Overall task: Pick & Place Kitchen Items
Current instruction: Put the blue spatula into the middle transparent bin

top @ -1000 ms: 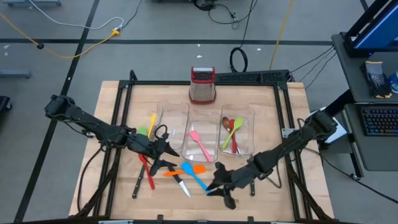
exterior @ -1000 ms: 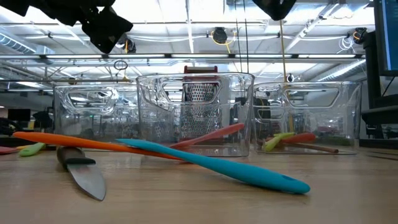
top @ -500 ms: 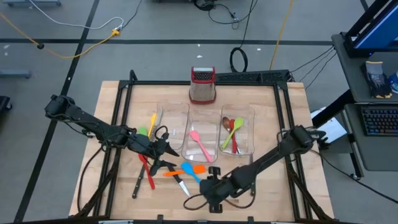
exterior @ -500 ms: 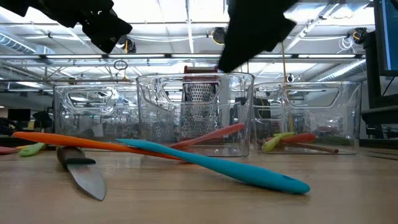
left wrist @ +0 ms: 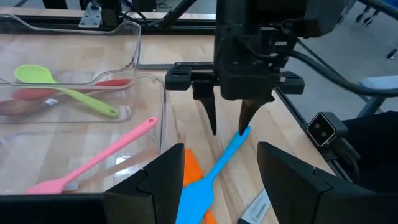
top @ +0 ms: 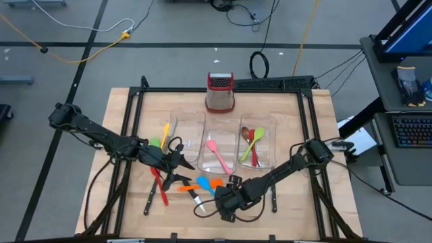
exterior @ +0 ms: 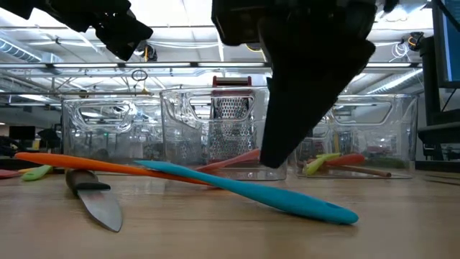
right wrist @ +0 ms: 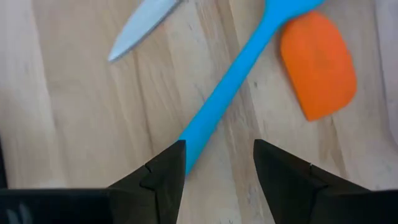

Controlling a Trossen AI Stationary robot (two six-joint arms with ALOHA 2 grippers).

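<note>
Right gripper (left wrist: 229, 124): we see it poised over the near end of the blue spatula's handle, fingers (right wrist: 160, 174) released and spread to either side of the handle, nothing gripped.
Blue spatula (right wrist: 233, 84): lies flat on the counter (top: 121, 108) in front of the bins, its handle crossing over the orange spatula.
Orange spatula (right wrist: 318, 65): flat on the counter, its blade just beside the blue handle; in the low view its long handle (exterior: 93, 165) runs off under the blue one.
Knife (right wrist: 142, 28): steel blade on the wood, near the blue handle but apart from it; the black handle shows in the low view (exterior: 83, 180).
Left gripper (top: 181, 162): hangs above the loose utensils on the counter's left half, fingers (left wrist: 165, 183) apart and empty.
Loose pile (top: 158, 185): a red utensil and a black-handled knife lie below the left gripper.
Middle bin (top: 219, 131): we see a pink spatula (top: 217, 155) inside.
Right bin (top: 258, 121): holds a green spoon (top: 251, 143), a red one and a brown one.
Left bin (top: 185, 125): a yellow utensil (top: 165, 131) lies beside its outer wall.
Grater (top: 220, 92): stands upright behind the bins.
In the way: the right arm blocks the right edge of the middle bin and the left part of the right bin in the low view.
</note>
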